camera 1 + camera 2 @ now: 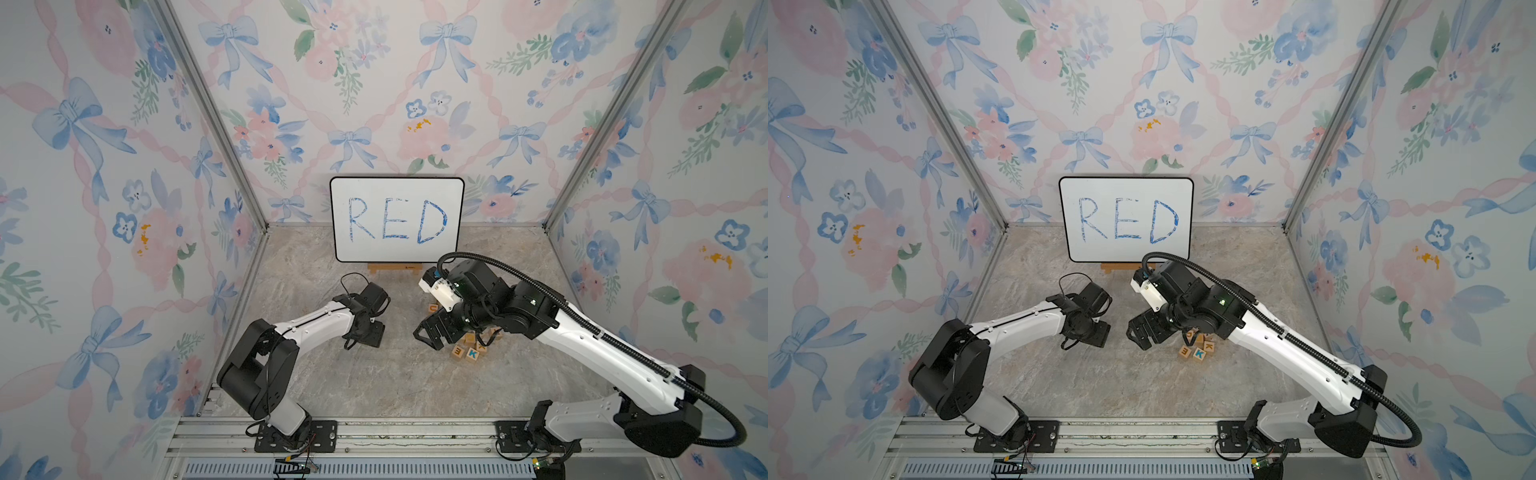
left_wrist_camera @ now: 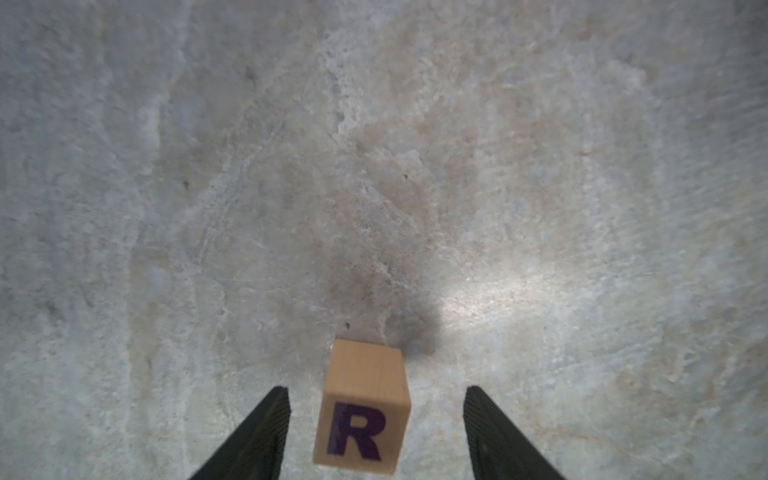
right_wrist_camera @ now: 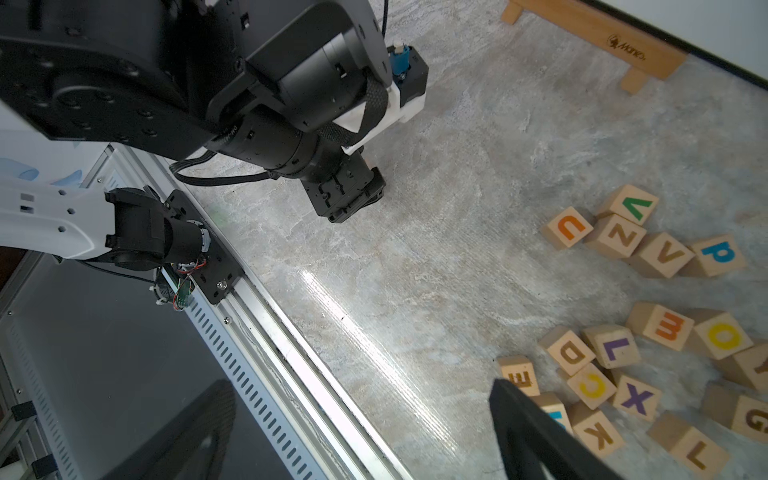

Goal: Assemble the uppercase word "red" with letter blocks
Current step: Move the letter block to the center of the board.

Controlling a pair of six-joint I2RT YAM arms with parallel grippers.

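While the left arm's black pincer point(image 2: 376, 390) hangs at about 9 o'clock of the table's middle, its two fingers stand apart. The light-wood cube with a dark purple R point(image 2: 360, 419) sits between them, with a strip of table showing on each side (so the pincer is released, gripping nothing). Bare grey marble-patterned tabletop point(image 2: 374, 166) runs all round that cube.

At 12 o'clock a black-rimmed white board point(image 1: 397, 187) leans on the floral wall, with RED handwritten in blue capitals. Its light wooden stand point(image 3: 590, 33) bears a burnt-in mark beginning "Mane"; the rest is too small to read.

The right arm's black pincer point(image 1: 423, 335) hovers toward 3 o'clock, fingers spread wide and empty, on the 9 o'clock side of a heap of light-wood letter cubes point(image 1: 478, 338). The right wrist view shows the letters U, V, Z, P, O, L, C, X, G and K there.

The cube with an orange-red E point(image 3: 667, 326) lies with its letter sideways, just beside a yellow O cube point(image 3: 723, 334). The cube with a brownish-yellow D point(image 3: 571, 353) sits just beside a purple L cube point(image 3: 615, 347). A second cube with a darker orange E point(image 1: 458, 352) sits at the heap's rim beside the teal K cube point(image 1: 472, 354).

Open table stretches toward 6 o'clock as far as the aluminium rail point(image 1: 374, 432).
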